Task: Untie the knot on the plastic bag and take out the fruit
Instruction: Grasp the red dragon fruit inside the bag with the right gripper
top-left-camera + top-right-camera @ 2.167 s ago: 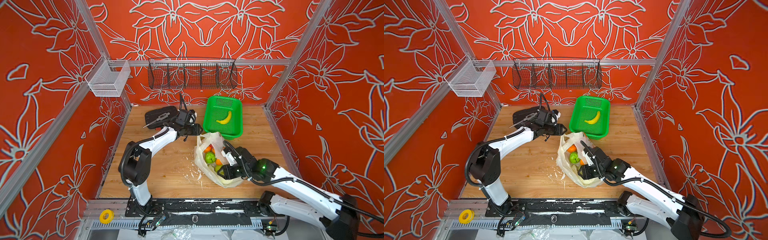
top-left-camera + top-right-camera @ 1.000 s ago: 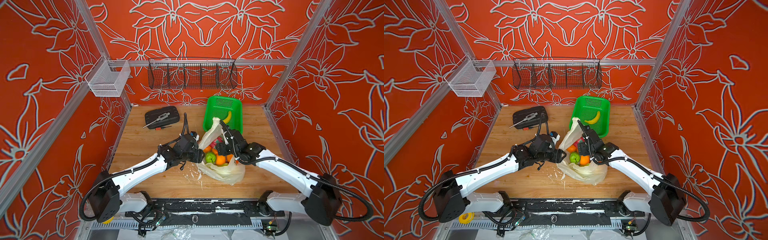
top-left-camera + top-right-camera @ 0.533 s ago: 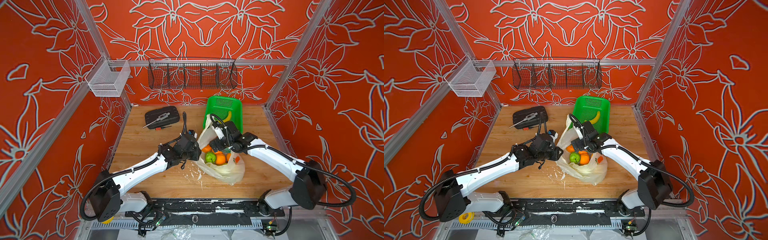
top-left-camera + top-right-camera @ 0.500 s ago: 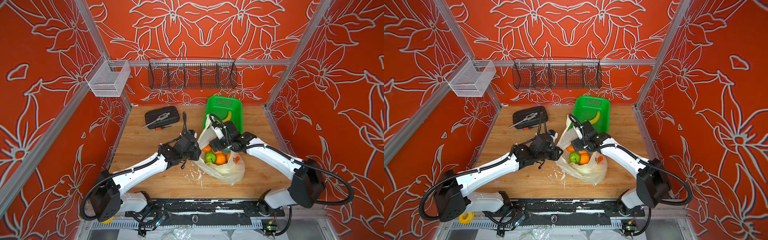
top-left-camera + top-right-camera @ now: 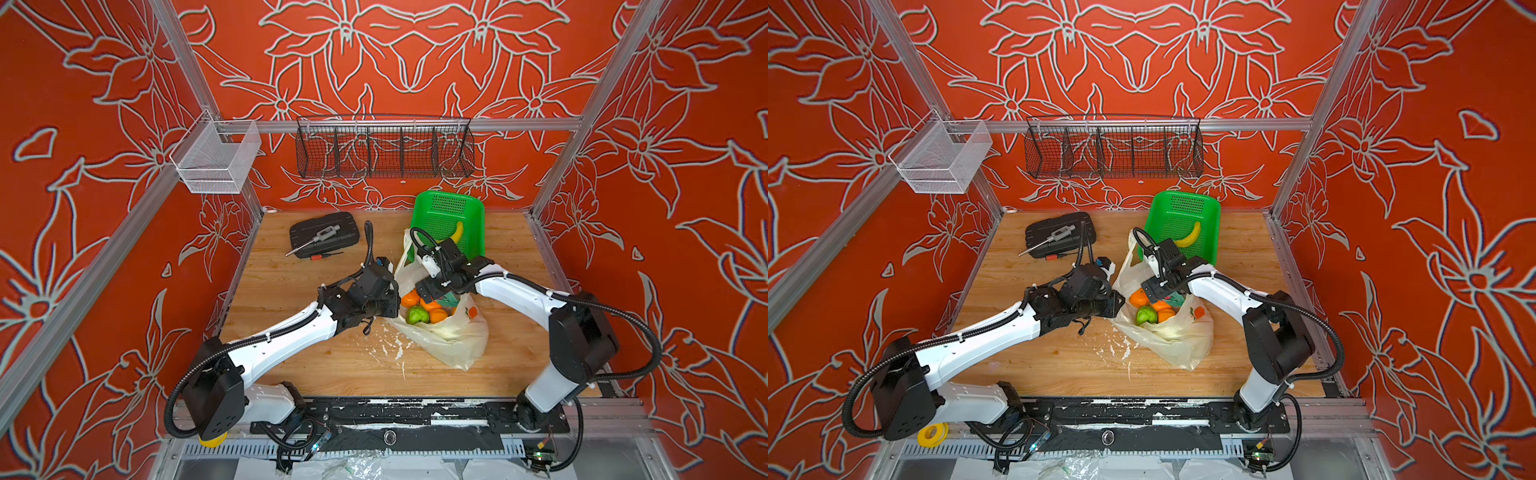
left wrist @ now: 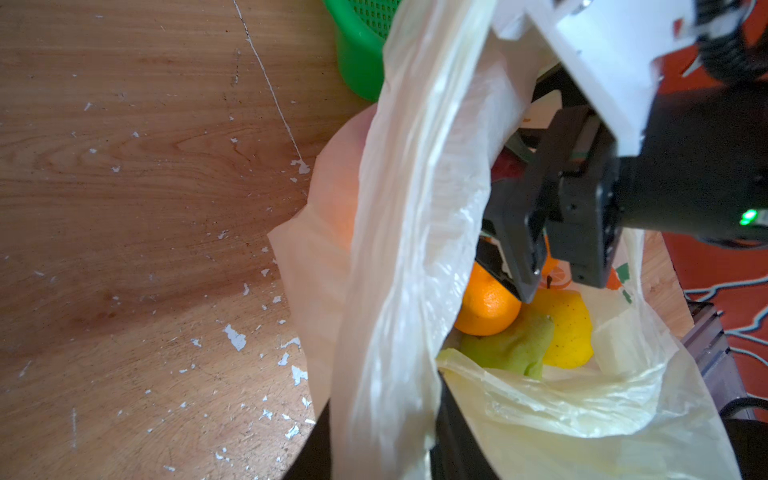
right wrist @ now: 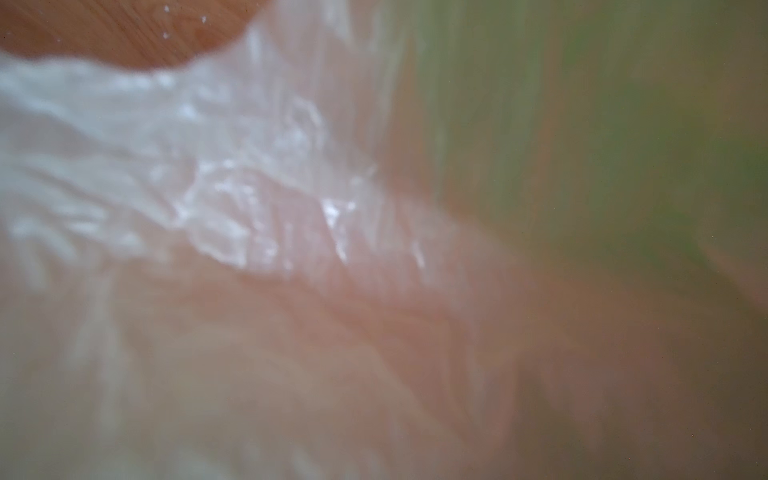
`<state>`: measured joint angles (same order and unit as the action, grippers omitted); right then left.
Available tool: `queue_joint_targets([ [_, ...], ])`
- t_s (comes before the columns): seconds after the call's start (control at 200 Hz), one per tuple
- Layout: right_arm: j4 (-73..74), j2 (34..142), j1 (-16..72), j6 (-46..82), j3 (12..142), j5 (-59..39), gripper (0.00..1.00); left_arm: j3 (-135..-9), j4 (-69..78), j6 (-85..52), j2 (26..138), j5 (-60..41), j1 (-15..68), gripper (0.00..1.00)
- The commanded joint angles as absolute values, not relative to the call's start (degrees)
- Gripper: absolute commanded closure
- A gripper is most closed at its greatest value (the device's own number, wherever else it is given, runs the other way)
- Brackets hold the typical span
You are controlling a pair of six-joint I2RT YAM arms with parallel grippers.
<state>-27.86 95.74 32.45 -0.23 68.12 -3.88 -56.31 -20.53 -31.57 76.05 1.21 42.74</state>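
Observation:
The plastic bag (image 5: 451, 345) lies on the wooden table with its mouth open; no knot is in view. Inside it lie the fruit: oranges (image 5: 410, 298) (image 6: 486, 307), a green fruit (image 5: 417, 316) (image 6: 511, 349) and a yellow one (image 6: 569, 332). My left gripper (image 5: 392, 306) (image 6: 382, 440) sits at the bag's left rim, shut on a strip of the plastic. My right gripper (image 5: 430, 294) (image 6: 552, 272) reaches into the mouth from behind, its fingers apart just above the fruit. Blurred plastic (image 7: 249, 187) fills the right wrist view.
A green basket (image 5: 476, 216) with a banana (image 5: 457, 232) stands right behind the bag. A black tool case (image 5: 324, 235) lies at the back left. White flakes (image 5: 386, 349) litter the wood in front of the bag. A black wire basket (image 5: 384, 149) and a white mesh one (image 5: 216, 158) hang on the walls.
The left gripper's jaws have closed on the bag's left rim. The right gripper has shifted a little to the left over the bag's mouth.

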Motion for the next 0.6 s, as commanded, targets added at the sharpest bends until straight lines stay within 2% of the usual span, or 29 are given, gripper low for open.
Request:
queue_joint_targets([
  [0.0, -29.1, 96.4, 32.7, -1.9, 69.2, -7.0, 0.1, -57.0, -21.0, -32.3, 76.5, 1.8, 42.4, 0.71],
  [0.16, -27.7, 93.2, 32.7, -1.6, 67.6, -9.1, 0.34, -57.0, -21.3, -32.9, 76.4, 2.2, 42.2, 0.71],
  [0.31, -26.6, 87.9, 32.9, -1.4, 64.4, -11.8, 0.49, -57.9, -21.2, -33.0, 76.1, 2.7, 41.3, 0.71],
  [0.595, -31.8, 79.1, 35.5, -2.7, 60.4, -11.4, 0.55, -60.4, -21.1, -32.3, 76.9, 2.7, 39.2, 0.71],
])
